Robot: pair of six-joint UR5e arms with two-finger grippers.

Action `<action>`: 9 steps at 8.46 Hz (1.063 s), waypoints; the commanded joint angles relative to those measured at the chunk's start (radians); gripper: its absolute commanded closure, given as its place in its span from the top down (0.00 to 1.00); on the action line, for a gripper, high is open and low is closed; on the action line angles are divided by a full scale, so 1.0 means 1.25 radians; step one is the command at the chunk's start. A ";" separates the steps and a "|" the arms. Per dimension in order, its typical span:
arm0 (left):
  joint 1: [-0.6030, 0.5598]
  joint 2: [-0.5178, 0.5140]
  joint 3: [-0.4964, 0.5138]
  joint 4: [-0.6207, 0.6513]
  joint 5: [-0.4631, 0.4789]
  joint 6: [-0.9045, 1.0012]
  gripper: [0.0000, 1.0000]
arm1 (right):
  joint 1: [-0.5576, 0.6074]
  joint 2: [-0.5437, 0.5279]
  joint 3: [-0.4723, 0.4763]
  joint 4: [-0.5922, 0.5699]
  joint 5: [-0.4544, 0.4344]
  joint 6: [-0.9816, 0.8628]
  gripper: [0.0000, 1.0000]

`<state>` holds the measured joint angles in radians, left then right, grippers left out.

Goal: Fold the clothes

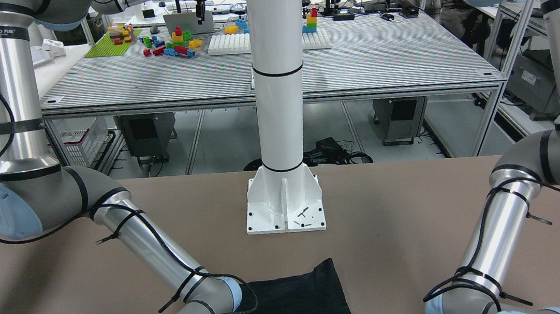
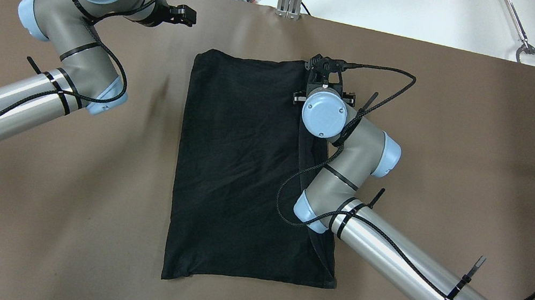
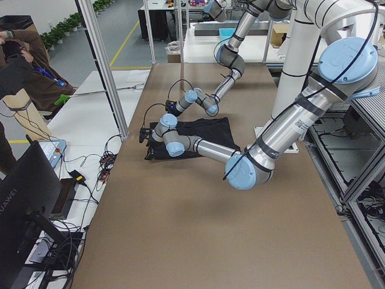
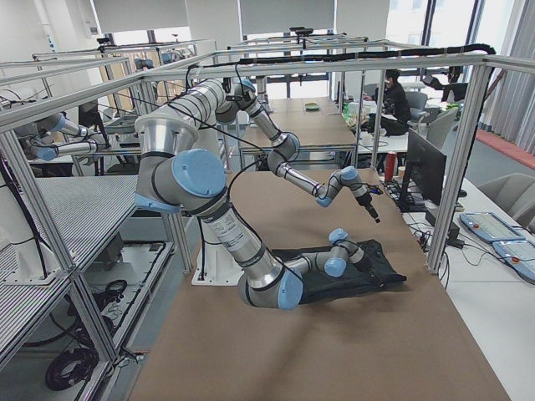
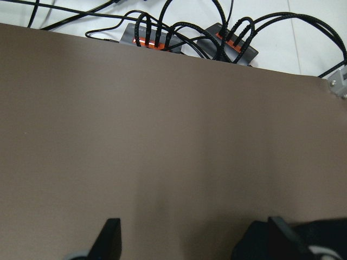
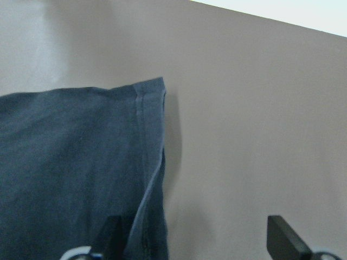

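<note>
Cloth is shown flat, apparently folded once; more folding is judged left. Left gripper and right gripper are spread empty.

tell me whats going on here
A black cloth lies spread on a brown table, waiting to be folded. The right claw is open, straddling the cloth's right edge near its far corner, gripping nothing yet. The left claw is open over bare table off the cloth's far left corner.
</note>
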<state>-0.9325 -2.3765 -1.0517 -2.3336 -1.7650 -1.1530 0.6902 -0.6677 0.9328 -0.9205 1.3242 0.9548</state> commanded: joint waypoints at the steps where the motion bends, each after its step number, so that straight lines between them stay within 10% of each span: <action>1: 0.018 -0.006 -0.002 -0.001 0.014 -0.026 0.95 | 0.027 -0.026 0.011 0.000 0.035 -0.021 0.94; 9: 0.038 -0.010 -0.012 -0.001 0.045 -0.037 0.95 | 0.050 -0.059 0.189 0.001 0.185 0.046 0.94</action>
<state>-0.8884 -2.3882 -1.0668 -2.3347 -1.7095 -1.2010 0.7648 -0.7714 1.1379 -0.8998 1.5468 0.9406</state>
